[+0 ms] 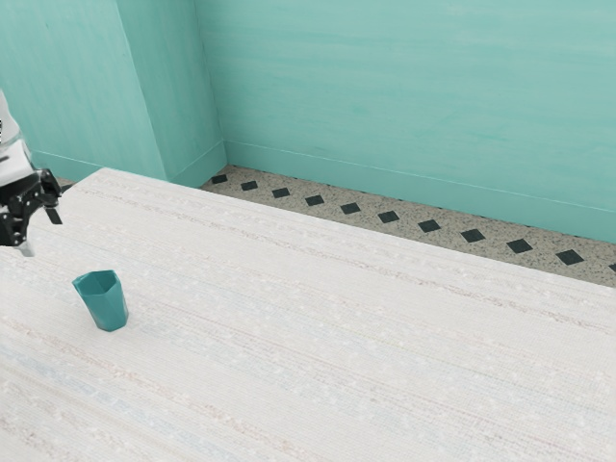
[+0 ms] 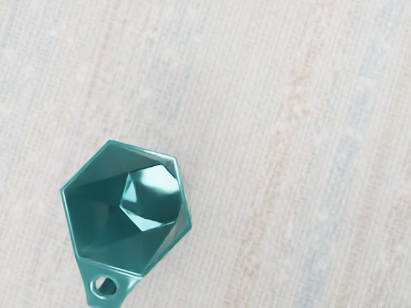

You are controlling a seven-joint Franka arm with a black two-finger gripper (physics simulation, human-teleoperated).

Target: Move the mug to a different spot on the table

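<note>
One mug (image 1: 101, 299) and one table (image 1: 337, 327).

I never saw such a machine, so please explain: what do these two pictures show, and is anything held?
This is a simulated robot arm. Its black two-finger gripper enters at the exterior view's left edge; that camera stands beside the arm. The second camera sits on the arm's hand and looks down. On the pale wood-grain table stands one teal faceted mug, upright; the wrist view sees the mug from above. Nothing is held: the mug stands apart from the gripper.
</note>
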